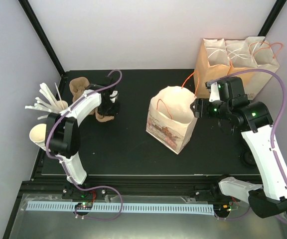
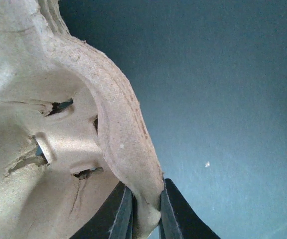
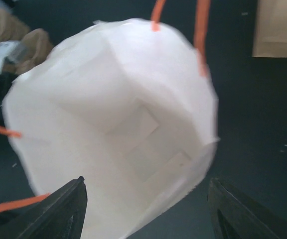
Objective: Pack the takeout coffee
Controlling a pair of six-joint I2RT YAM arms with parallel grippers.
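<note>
bag (image 1: 166, 128) mid-frame stands open, right jaws wide at its rim, probably steadying it; left jaws pinch edge of pulp carrier (image 2: 118, 124).

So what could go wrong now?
Two things, maybe. The left gripper pinches only the thin rim of the brown cup carrier, which has slits in it, so it might tear or slip when lifted. The right gripper is open at the edge of the paper bag and not holding it, so a bump could tip the bag or squash its mouth.
</note>
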